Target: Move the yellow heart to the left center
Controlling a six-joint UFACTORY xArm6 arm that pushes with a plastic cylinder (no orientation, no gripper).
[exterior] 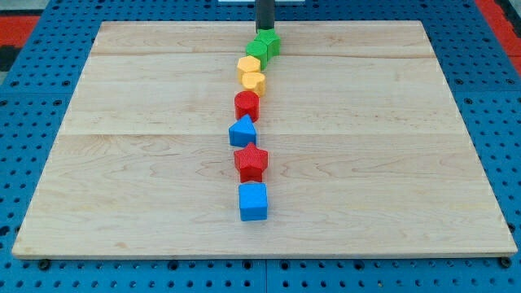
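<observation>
a pale wooden board (130, 163) made of joined planks lies on a blue perforated table surface (32, 106). a single column of small coloured blocks runs down the middle of the board from the view's top toward the view's bottom.

my tip (265, 31), the lower end of a straight dark rod, comes down from the view's top edge and stands at the far end of the column, right at the back of the uppermost blocks; whether it touches them cannot be told. there is no claw on this arm, so there is no released or clenched state to tell.

at the top of the column sit two green blocks, a green star-shaped block (269, 41) and a second green block (258, 50) pressed against it; the second one's exact shape is hard to make out. just below comes a yellow hexagonal block (248, 65), and touching it from below is the yellow heart (254, 81). the yellow heart is thus in the upper middle of the board, well apart from the left edge.

further down follow a red rounded block (247, 105), a blue triangular block (242, 132), a red star-shaped block (251, 161) and, nearest the view's bottom, a blue cube (253, 201).
</observation>
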